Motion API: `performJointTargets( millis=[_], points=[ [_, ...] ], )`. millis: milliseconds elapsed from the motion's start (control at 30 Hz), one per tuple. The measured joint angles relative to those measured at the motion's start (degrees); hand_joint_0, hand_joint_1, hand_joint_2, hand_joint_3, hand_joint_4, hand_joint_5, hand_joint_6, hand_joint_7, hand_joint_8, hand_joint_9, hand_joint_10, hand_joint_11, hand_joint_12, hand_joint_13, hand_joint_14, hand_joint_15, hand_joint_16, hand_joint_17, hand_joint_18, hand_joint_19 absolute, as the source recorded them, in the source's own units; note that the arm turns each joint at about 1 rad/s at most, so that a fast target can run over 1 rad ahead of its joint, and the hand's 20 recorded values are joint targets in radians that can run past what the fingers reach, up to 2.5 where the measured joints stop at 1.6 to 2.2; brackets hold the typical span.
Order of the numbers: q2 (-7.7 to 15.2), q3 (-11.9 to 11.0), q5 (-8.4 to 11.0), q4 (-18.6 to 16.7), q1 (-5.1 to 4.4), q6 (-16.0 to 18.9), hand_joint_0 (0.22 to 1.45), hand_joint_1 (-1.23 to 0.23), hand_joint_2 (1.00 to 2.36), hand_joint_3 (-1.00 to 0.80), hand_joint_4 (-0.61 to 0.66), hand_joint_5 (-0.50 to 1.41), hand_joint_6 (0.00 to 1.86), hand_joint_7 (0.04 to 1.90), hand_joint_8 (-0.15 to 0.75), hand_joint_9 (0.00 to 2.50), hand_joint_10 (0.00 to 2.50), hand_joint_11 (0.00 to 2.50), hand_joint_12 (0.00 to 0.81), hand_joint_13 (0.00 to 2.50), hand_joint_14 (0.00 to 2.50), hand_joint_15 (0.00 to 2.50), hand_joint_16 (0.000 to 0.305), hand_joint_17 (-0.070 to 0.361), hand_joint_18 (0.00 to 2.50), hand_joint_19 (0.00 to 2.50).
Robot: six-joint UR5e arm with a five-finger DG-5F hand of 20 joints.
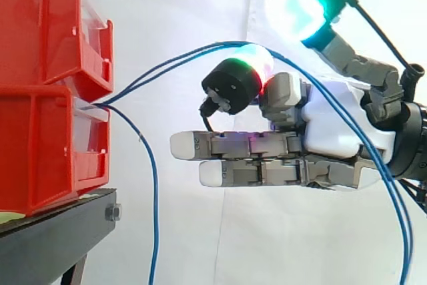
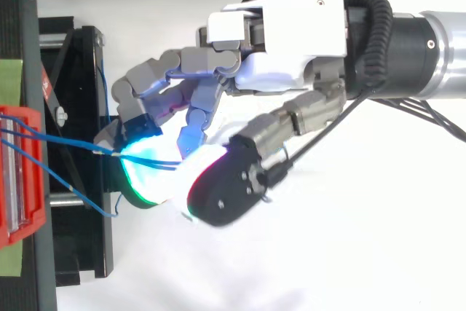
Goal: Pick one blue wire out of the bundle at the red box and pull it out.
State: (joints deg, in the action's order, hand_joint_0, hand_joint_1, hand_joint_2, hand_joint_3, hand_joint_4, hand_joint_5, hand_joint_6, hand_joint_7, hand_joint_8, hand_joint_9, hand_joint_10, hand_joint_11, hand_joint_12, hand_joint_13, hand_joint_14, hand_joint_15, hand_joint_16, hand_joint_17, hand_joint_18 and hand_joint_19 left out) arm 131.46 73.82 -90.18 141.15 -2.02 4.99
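Blue wires (image 1: 155, 205), three strands counted in the side view, come out at the seam between two stacked red bins (image 1: 40, 151) on the black stand (image 1: 53, 241). Two run rightward, arching up to the robot hand (image 1: 333, 131) and dropping past its wrist. The third hangs straight down just beside the bins. From above, two strands lie lengthwise from bin to robot hand, where curled glowing fingertips (image 2: 137, 167) and the thumb pinch them. The lower fingers are bent.

Lab test rig: red bins (image 1: 47, 98) on black stand (image 1: 53, 238) before white curtain (image 1: 200, 5)
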Motion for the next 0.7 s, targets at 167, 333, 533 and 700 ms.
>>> performJointTargets(
  millis=[167, 333, 533, 700],
  points=[
    [0.01, 0.0, 0.0, -0.04, 0.0, -0.02, 0.58, -0.47, 1.02, -0.25, 0.19, 0.02, 0.5, 1.68, 0.202, 1.16, 0.02, 0.48, 0.365, 0.39, 0.01, 0.2, 0.053, 0.119, 0.27, 0.44],
    [0.02, 0.0, 0.0, -0.06, 0.0, -0.05, 0.57, -0.66, 1.02, -0.17, 0.16, -0.02, 0.68, 1.5, 0.245, 1.23, 0.03, 0.76, 0.385, 0.45, 0.01, 0.26, 0.055, 0.124, 0.31, 0.42],
    [0.02, 0.0, 0.0, -0.05, 0.0, -0.05, 0.56, -0.84, 1.02, -0.25, 0.17, -0.04, 0.75, 1.42, 0.239, 1.2, 0.03, 0.81, 0.378, 0.45, 0.01, 0.28, 0.053, 0.12, 0.31, 0.4],
    [0.01, 0.01, 0.0, -0.07, 0.0, -0.04, 0.6, -0.91, 1.01, -0.35, 0.18, -0.04, 0.75, 1.42, 0.23, 1.18, 0.03, 0.82, 0.369, 0.44, 0.01, 0.27, 0.052, 0.118, 0.3, 0.38]
  ],
)
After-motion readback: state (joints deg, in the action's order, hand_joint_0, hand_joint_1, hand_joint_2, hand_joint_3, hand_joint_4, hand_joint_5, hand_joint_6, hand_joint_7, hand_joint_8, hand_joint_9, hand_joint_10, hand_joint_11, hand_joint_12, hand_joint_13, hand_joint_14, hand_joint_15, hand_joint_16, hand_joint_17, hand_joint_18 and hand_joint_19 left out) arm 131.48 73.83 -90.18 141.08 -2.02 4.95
